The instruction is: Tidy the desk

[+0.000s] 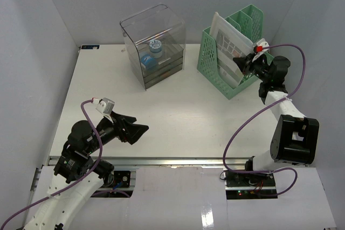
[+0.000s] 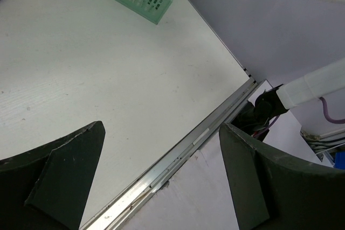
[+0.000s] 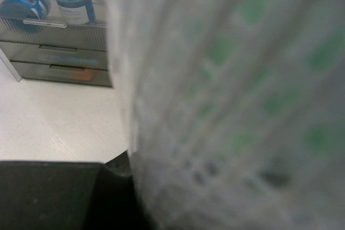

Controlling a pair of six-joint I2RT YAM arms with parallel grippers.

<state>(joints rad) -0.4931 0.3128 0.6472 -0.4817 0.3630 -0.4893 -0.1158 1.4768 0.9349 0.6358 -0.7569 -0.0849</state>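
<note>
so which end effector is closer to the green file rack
Right. The right end effector is at the green file rack, against the white sheet in it; left end effector is over the desk's near left, far from it.

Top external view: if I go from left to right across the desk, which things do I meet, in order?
left gripper with open jaws → clear drawer box → green file rack. The right gripper, jaws shut on the white document, overlaps the rack, so it is left out.
</note>
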